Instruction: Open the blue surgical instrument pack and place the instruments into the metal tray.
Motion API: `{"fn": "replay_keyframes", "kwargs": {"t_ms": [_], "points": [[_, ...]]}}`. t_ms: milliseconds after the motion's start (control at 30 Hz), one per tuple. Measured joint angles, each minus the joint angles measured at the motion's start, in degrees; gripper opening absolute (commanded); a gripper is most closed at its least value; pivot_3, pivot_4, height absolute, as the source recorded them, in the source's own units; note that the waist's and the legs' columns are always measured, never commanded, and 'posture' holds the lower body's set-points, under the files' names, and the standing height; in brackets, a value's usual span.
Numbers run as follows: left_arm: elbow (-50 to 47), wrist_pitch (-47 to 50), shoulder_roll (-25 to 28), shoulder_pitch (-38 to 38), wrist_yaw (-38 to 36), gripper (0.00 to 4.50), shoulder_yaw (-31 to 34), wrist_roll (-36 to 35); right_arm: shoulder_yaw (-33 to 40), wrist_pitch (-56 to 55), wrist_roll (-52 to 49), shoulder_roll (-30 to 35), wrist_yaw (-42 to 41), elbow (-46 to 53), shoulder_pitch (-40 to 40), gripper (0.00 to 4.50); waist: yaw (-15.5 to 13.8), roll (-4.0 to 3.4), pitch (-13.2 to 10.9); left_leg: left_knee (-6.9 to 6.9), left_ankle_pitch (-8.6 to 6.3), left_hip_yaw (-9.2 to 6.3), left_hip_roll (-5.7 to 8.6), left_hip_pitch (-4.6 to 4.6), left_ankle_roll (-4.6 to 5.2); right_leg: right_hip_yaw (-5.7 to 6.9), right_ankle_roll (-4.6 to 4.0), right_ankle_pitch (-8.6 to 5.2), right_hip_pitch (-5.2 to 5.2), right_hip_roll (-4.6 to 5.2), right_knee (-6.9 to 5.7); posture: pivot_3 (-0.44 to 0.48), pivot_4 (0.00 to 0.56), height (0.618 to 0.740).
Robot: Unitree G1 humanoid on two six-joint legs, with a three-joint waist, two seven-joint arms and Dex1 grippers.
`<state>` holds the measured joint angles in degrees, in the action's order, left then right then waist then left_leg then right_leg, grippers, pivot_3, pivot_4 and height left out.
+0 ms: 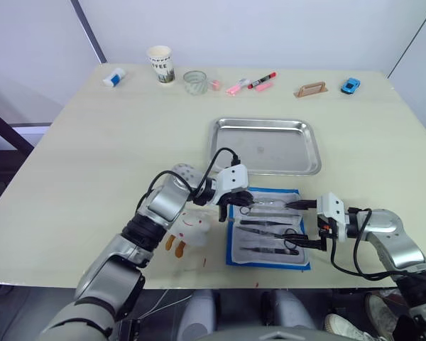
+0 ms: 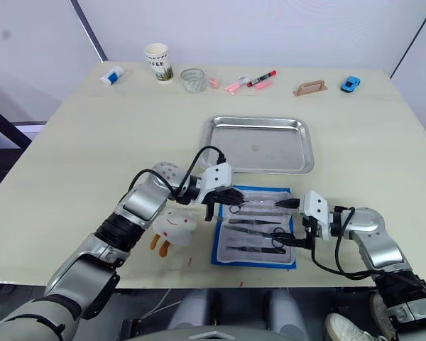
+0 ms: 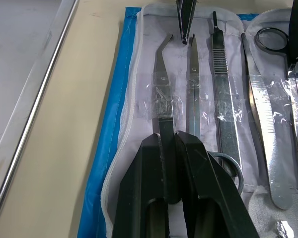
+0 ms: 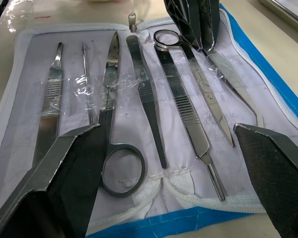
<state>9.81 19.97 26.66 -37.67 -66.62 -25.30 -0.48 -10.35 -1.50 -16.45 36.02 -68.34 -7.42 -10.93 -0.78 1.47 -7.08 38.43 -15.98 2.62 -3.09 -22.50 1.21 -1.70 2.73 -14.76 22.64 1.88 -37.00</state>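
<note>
The blue surgical instrument pack (image 1: 268, 227) lies open and flat at the near edge of the table (image 1: 92, 149), just in front of the metal tray (image 1: 266, 145), which holds nothing. Its whitish lining, edged in bright blue with a white zip border, carries clear plastic straps across a row of slim silver instruments (image 4: 139, 109).

In the right wrist view seven instruments can be counted: two ring-handled scissors, a thin probe, and flat ribbed-handled forceps or tweezers, one with a bent tip. All lie side by side under the straps.

The left gripper (image 3: 170, 144) is over the pack's end nearest the tray, its two black fingers pressed together around the handle of the bent-tipped instrument (image 3: 160, 84). The right gripper (image 4: 169, 144) hovers at the pack's right side with its fingers spread wide apart, holding nothing.

A white soft toy (image 2: 174, 226) with orange feet lies just left of the pack.

Along the far edge of the table stand one paper cup (image 1: 160, 64) printed with letters that read partly as "FEE", one clear glass (image 1: 195, 82), one small white and blue object (image 1: 113, 77), pink and red markers (image 1: 252, 83), one tan handle-shaped piece (image 1: 311, 89) and one small blue toy car (image 1: 350, 85)
</note>
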Motion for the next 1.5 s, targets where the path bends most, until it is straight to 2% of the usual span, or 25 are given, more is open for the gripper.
{"fn": "replay_keyframes", "kwargs": {"t_ms": [400, 533, 933, 1267, 1500], "points": [[-0.3, 2.7, 0.9, -1.3, -2.0, 0.03, 0.0, 0.2, -0.5, 0.1, 0.0, -0.3, 0.0, -0.2, -0.2, 4.5, 0.1, 0.0, 0.0, 0.0, 0.0, -0.01, -0.01, 0.01, 0.0, -0.02, 0.0, 0.0, 0.01, -0.04, -0.01, 0.0, 0.15, 0.74], [-2.0, 5.9, 3.3, -3.1, -4.5, 0.03, 0.0, 0.1, -0.5, 0.1, 0.0, -0.3, -0.1, -0.2, -0.2, 4.5, 0.1, -0.01, 0.0, 0.0, 0.0, -0.01, -0.01, 0.01, 0.0, -0.04, 0.0, 0.0, 0.02, -0.04, -0.01, 0.0, 0.15, 0.74], [-7.2, 10.7, 7.1, -3.1, -5.8, 0.03, 0.2, -0.4, -0.7, 0.2, 0.1, -0.3, -0.3, -0.4, -0.5, 4.5, 0.1, -0.01, 0.0, 0.0, 0.0, -0.01, -0.01, 0.01, 0.0, -0.04, 0.0, 0.0, 0.01, -0.04, -0.01, 0.0, 0.15, 0.74], [-8.9, 9.5, 13.7, 0.4, -7.2, 0.03, 3.5, -3.2, -0.9, 0.2, 0.1, -0.2, -0.9, -0.9, -0.9, 4.5, 0.1, -0.01, 0.0, 0.0, 0.0, 0.0, -0.02, 0.01, 0.0, -0.04, -0.01, -0.01, 0.02, -0.03, -0.01, 0.0, 0.15, 0.74], [-11.4, 7.8, 17.6, 5.4, -7.0, 0.03, 8.2, -6.0, -1.0, 0.0, 0.1, -0.2, -1.4, -1.4, -1.3, 4.5, 0.0, 0.0, 0.0, 0.0, 0.0, 0.01, -0.03, 0.01, 0.0, -0.03, -0.01, 0.0, 0.02, -0.01, -0.01, 0.0, 0.15, 0.74]]}}
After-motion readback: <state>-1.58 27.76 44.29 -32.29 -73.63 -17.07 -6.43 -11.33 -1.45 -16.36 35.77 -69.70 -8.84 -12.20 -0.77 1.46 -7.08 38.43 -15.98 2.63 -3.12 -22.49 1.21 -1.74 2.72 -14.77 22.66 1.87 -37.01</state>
